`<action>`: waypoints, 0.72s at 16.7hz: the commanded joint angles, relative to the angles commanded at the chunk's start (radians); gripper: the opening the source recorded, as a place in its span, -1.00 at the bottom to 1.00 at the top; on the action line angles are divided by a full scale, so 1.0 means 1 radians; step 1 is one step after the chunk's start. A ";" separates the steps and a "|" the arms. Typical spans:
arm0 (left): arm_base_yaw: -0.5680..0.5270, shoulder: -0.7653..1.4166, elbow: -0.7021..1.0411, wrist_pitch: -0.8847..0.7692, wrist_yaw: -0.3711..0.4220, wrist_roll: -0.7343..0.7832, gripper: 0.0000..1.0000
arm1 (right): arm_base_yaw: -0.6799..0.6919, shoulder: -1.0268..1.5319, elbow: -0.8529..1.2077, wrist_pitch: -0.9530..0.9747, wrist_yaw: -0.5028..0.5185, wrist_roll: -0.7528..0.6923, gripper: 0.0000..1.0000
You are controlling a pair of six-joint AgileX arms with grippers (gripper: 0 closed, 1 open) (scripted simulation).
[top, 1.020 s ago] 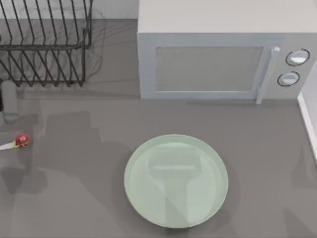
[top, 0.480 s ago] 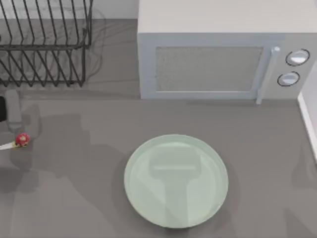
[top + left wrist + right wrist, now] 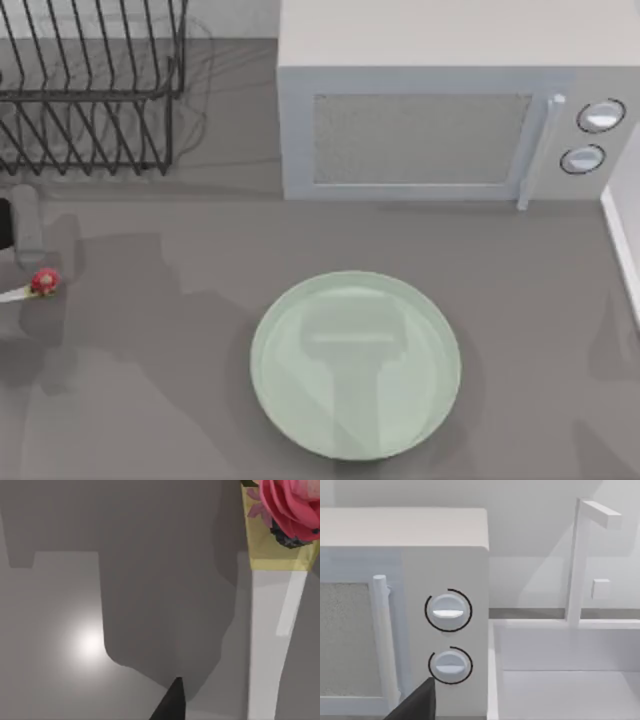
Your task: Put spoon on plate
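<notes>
Spoon lying off the plate, at the worktop's left edge.
The plate is sitting bare near the middle, open worktop lying between it and the spoon. The left gripper is hovering just beyond the spoon; whether its jaws are released or clenched, I cannot tell. The wire rack and microwave are lining the far side.

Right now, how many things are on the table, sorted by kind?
Spoon: 1
Plate: 1
Microwave: 1
Wire dish rack: 1
Total: 4
The left pincer is beside the spoon at the table's left edge.
</notes>
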 joint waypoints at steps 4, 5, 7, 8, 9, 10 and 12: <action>0.000 0.000 0.000 0.000 0.000 0.000 -0.96 | 0.000 0.000 0.000 0.000 0.000 0.000 1.00; 0.000 0.000 0.000 0.000 0.000 0.000 -1.00 | 0.000 0.000 0.000 0.000 0.000 0.000 1.00; 0.000 0.000 0.000 0.000 0.000 0.000 -1.00 | 0.000 0.000 0.000 0.000 0.000 0.000 1.00; 0.000 0.000 0.000 0.000 0.000 0.000 -1.00 | 0.000 0.000 0.000 0.000 0.000 0.000 1.00; 0.000 0.000 0.000 0.000 0.000 0.000 -1.00 | 0.000 0.000 0.000 0.000 0.000 0.000 1.00; 0.000 0.000 0.000 0.000 0.000 0.000 -1.00 | 0.000 0.000 0.000 0.000 0.000 0.000 1.00; 0.000 0.000 0.000 0.000 0.000 0.000 -1.00 | 0.000 0.000 0.000 0.000 0.000 0.000 1.00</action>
